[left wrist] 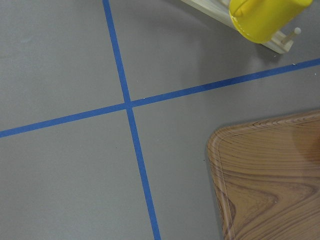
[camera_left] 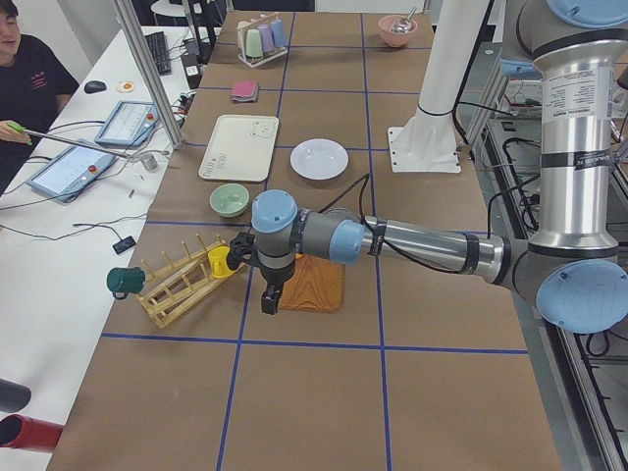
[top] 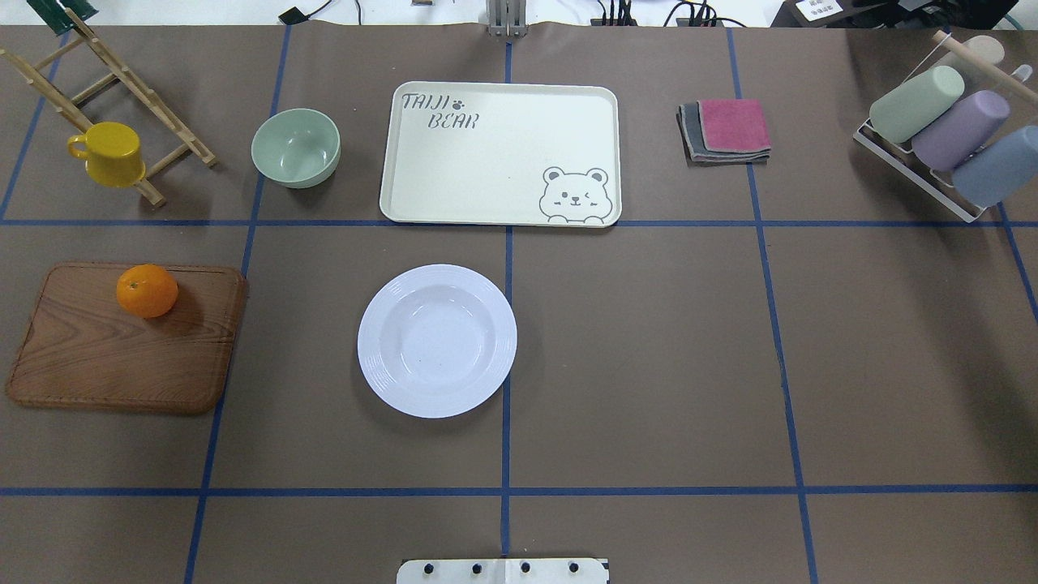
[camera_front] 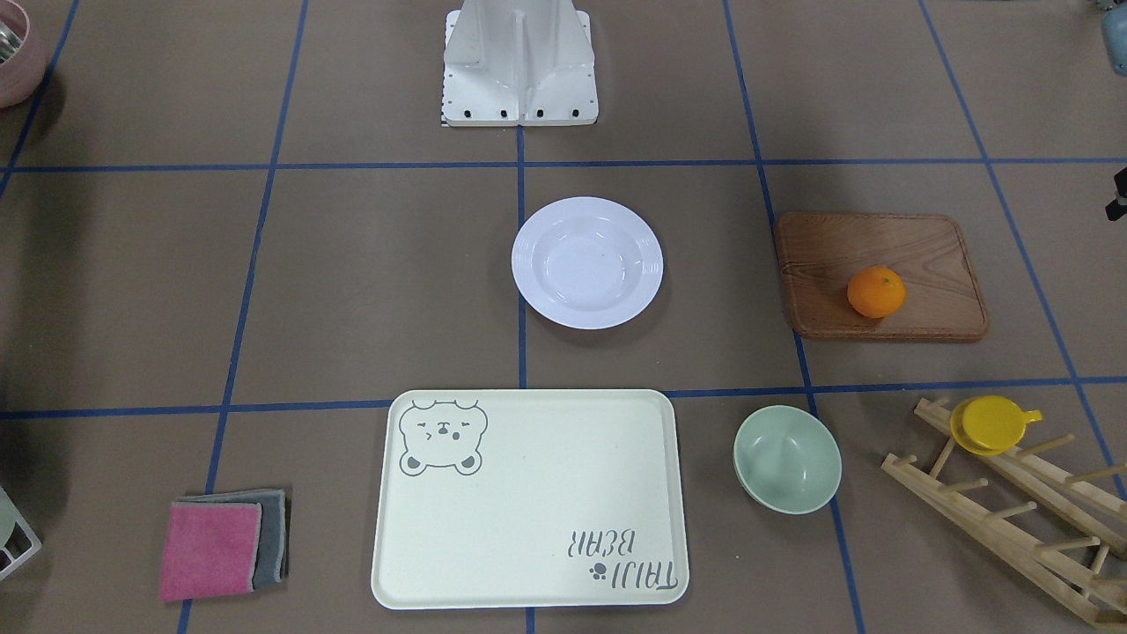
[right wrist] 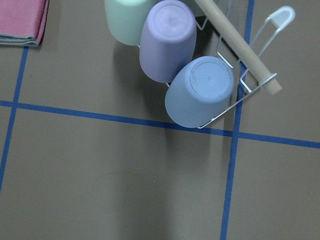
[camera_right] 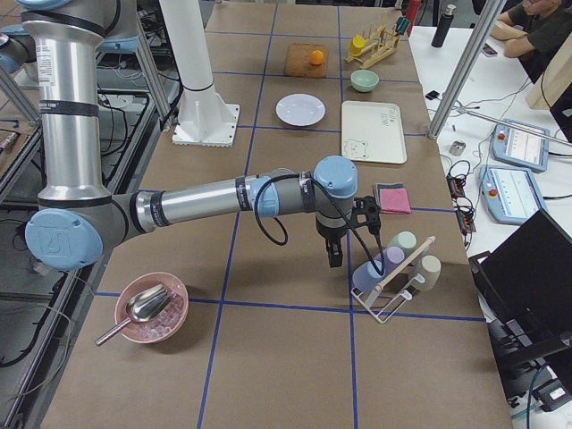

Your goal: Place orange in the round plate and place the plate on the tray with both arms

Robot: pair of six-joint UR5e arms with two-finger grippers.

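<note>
Orange [top: 147, 290] sitting on the wooden board [top: 97, 365]; round plate [top: 437, 341] lying empty at mid-counter [top: 649, 365].

The small, round, bright fruit is resting near the board's far edge, well apart from the white plate, whose wide ribbed rim is circling a shallow well. The cream tray [top: 486, 162] beyond the plate is showing a grey bear face and grey lettering reading "TAIJI BEAR". The left arm [camera_left: 422, 245] is hanging beside the board, the right arm [camera_right: 197, 204] beside a cup rack [top: 932, 122]; how wide either pair of jaws is standing, I cannot tell.
</note>
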